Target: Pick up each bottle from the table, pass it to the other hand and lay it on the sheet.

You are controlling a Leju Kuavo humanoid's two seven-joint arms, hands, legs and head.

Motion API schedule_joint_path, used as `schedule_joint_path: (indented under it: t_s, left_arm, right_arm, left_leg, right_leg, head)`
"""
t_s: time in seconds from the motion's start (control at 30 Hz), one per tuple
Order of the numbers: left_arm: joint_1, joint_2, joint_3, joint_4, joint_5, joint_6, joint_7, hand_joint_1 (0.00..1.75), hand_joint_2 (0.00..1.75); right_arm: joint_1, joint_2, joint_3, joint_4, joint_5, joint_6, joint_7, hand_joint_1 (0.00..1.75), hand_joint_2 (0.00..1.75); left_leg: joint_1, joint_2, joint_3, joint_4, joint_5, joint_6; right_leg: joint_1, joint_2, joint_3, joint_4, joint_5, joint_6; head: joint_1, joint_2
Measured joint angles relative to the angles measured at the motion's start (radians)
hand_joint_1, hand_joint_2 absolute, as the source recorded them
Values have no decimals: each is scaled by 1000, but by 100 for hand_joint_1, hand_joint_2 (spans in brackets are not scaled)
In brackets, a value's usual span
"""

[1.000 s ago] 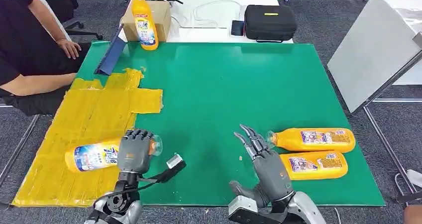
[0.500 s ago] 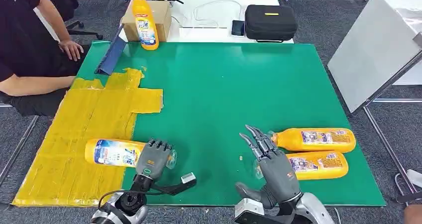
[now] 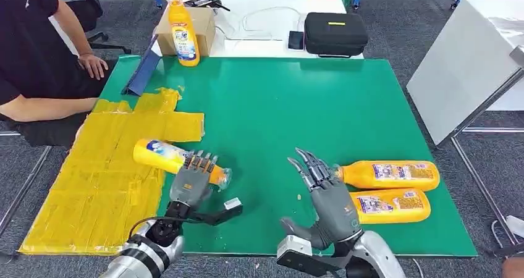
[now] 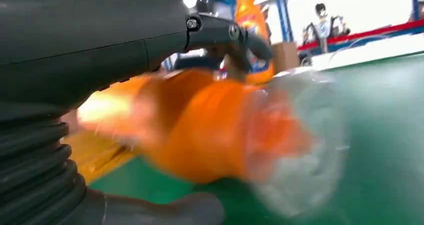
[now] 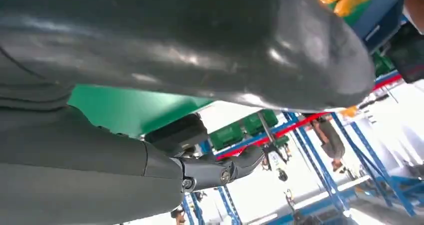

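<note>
My left hand (image 3: 190, 182) grips an orange bottle (image 3: 156, 154) near its clear cap end, at the edge of the yellow sheet (image 3: 105, 185). The bottle's body slants back over the sheet. The left wrist view shows this bottle (image 4: 210, 130) blurred, under the hand (image 4: 100, 50). My right hand (image 3: 324, 188) stands open with fingers spread, just left of two more orange bottles, one (image 3: 389, 174) lying behind the other (image 3: 390, 205), on the green mat (image 3: 290, 105). In the right wrist view the right hand (image 5: 200, 45) holds nothing. Another orange bottle (image 3: 183, 31) stands upright at the mat's far left corner.
A person (image 3: 37, 62) sits at the left, with a hand (image 3: 92, 65) near the sheet's far end. A blue strip (image 3: 141, 74), a cardboard box (image 3: 201, 21) and a black case (image 3: 335, 34) lie beyond the mat. A white panel (image 3: 463, 62) stands at the right.
My left hand has moved right and away from me with the bottle, swinging its body from lying across the sheet to slanting back. The right hand has barely shifted.
</note>
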Motion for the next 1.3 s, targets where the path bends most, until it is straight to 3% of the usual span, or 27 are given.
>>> schedule_joint_path:
  t_s: [0.23,0.43,0.47,0.57,0.7,1.2,1.3]
  left_arm:
    - [67,2,118,-87,86,-55,-136,0,0]
    - [149,-5,255,-269,574,-265,-411,0,0]
    - [172,-10,286,-320,719,-343,-474,0,0]
    - [243,-26,370,-445,991,-518,-546,0,0]
    - [324,-60,438,-591,1208,-687,-549,0,0]
    - [344,-114,440,-726,1293,-696,-511,0,0]
    - [337,-128,406,-742,1338,-683,-500,0,0]
  right_arm:
    - [-14,25,23,30,35,-30,-7,0,0]
    - [-7,44,30,45,78,-55,-20,0,0]
    - [-1,44,30,48,93,-68,-30,0,175]
    - [15,45,31,51,110,-101,-55,0,175]
    - [43,42,26,51,113,-113,-60,0,175]
    - [120,-15,-32,2,78,-125,-65,0,175]
    - [190,-60,-68,-44,68,-135,-40,0,175]
  left_leg:
    - [0,0,1,0,0,1]
    - [0,1,1,0,-2,-1]
    - [0,1,1,0,-2,-1]
    - [0,2,-1,0,-2,-1]
    - [0,2,-6,1,-1,0]
    - [-1,3,-12,1,-1,1]
    - [-1,3,-14,1,-2,1]
  right_leg:
    - [-1,0,1,0,-1,1]
    - [-1,0,0,0,-3,0]
    - [-1,1,-1,0,-3,0]
    - [-1,1,-4,0,-2,0]
    - [-1,1,-9,0,-2,0]
    - [-2,1,-16,0,-1,1]
    - [-2,2,-15,0,-1,2]
  head:
    - [0,0]
    - [0,0]
    - [0,0]
    - [0,0]
    - [0,0]
    - [0,0]
    - [0,0]
